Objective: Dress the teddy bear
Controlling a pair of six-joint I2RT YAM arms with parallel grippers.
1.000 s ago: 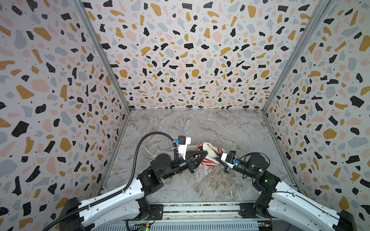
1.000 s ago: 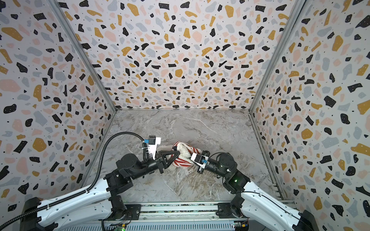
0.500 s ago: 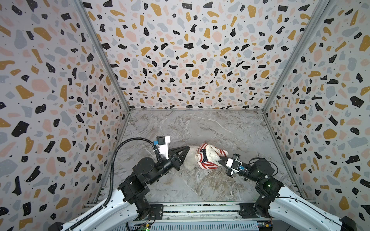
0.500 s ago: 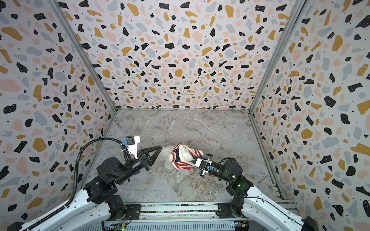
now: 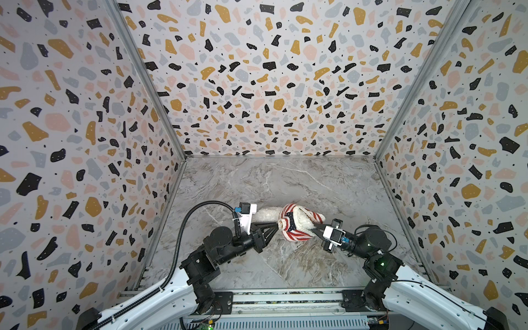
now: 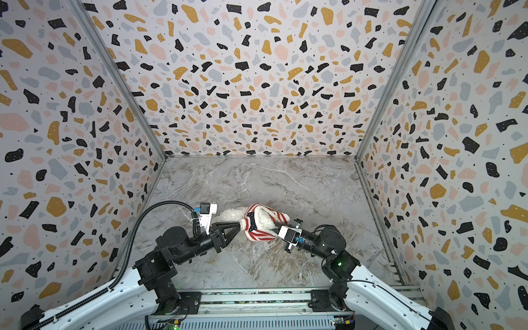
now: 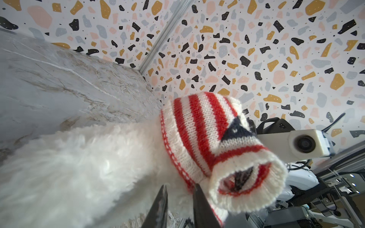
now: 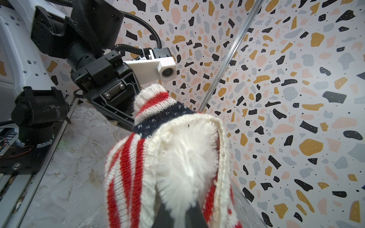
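The teddy bear (image 5: pixel 265 214) (image 6: pixel 228 214) hangs well above the marble floor, its white fluffy body partly inside a red-and-white striped sweater (image 5: pixel 294 235) (image 6: pixel 257 234). My left gripper (image 5: pixel 276 225) (image 7: pixel 180 186) is open a little, its tips against the bear's fur (image 7: pixel 69 167) at the sweater's hem (image 7: pixel 173 158). An empty sleeve opening (image 7: pixel 243 179) faces the left wrist camera. My right gripper (image 5: pixel 314 227) (image 8: pixel 177 209) is shut on a tuft of the bear's white fur (image 8: pixel 187 158) that sticks out of the sweater (image 8: pixel 128 167).
Terrazzo-patterned walls (image 5: pixel 257 85) close in the back and both sides. A metal rail (image 5: pixel 285 297) runs along the front edge between the two arm bases. The left arm's black cable (image 5: pixel 185 228) arcs over the floor on the left.
The left gripper drew away to the left, then came back to the sweater's hem with its jaws parted. The right gripper kept its hold, and the bear shifted slightly.
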